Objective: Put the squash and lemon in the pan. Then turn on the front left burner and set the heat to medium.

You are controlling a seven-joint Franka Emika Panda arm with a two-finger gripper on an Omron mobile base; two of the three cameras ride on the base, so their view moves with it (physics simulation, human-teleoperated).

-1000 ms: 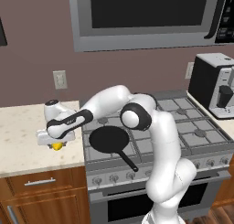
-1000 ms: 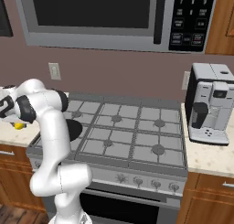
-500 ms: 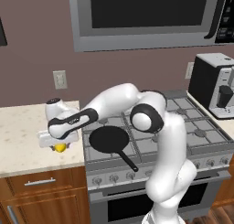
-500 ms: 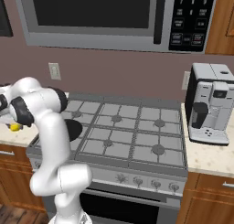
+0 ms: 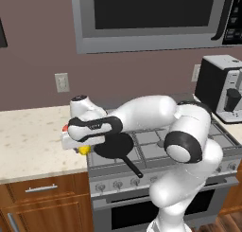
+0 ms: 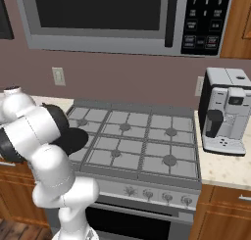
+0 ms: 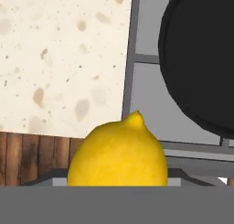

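My gripper (image 5: pixel 81 146) is shut on the lemon (image 5: pixel 84 150), a bright yellow fruit that shows under the white hand. It hangs over the counter's right edge, just left of the pan (image 5: pixel 113 146). In the hand view the lemon (image 7: pixel 117 153) sits low in the middle and the black pan (image 7: pixel 201 58) lies at the upper right. The pan rests on the front left burner grate (image 5: pixel 105 165), handle toward the stove front. A small orange-red bit of the squash (image 5: pixel 65 128) peeks out behind the hand, mostly hidden.
A speckled beige counter (image 5: pixel 28 141) stretches left of the stove. Control knobs (image 5: pixel 116 182) line the stove front. A coffee machine (image 6: pixel 223 111) stands on the right counter and a microwave (image 6: pixel 112 18) hangs above. My arm (image 6: pixel 34 131) covers the stove's left edge.
The hand has carried the lemon to the right, from over the counter to the stove's left edge beside the pan. The pan has not moved.
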